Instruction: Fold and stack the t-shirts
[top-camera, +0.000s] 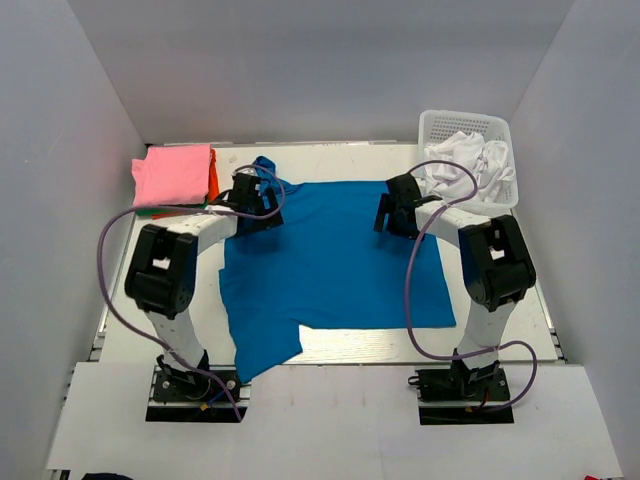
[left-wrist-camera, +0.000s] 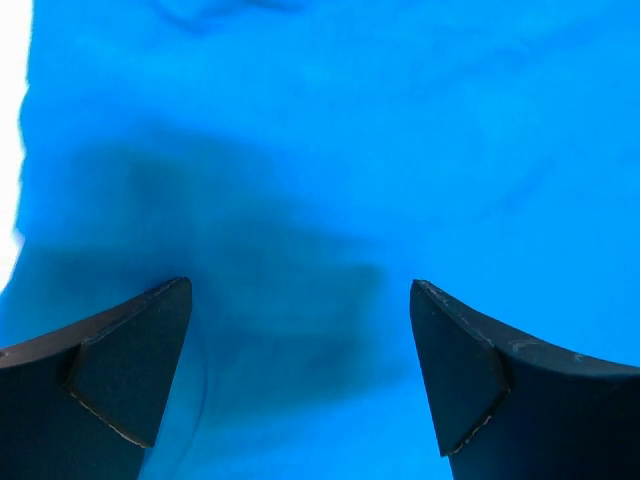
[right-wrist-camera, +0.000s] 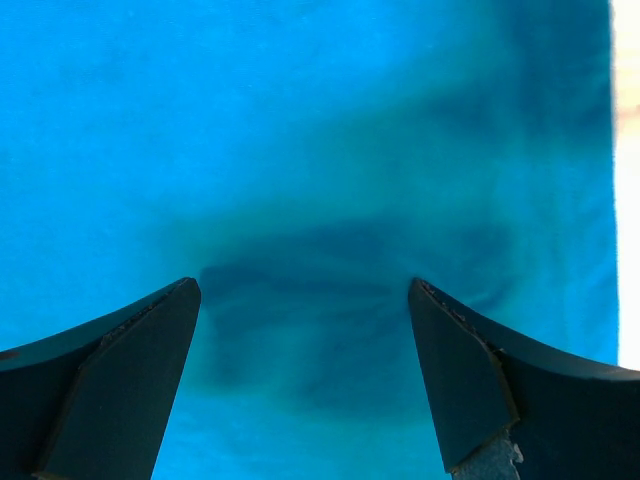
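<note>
On the white worktop (top-camera: 350, 346), a large bright-blue t-shirt (top-camera: 335, 260) lies spread flat, soft and faintly creased. Left claw (left-wrist-camera: 300, 290) and right claw (right-wrist-camera: 303, 285) stand released over its far corners. A folded pink t-shirt (top-camera: 172, 172) sits far left; crumpled white shirts (top-camera: 468, 160) fill a plastic lattice basket (top-camera: 440, 122).

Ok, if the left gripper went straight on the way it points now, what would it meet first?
The blue t-shirt, most likely: the left gripper points down at it, and only blue cloth shows between its open fingers. How far off the cloth lies is unclear.
</note>
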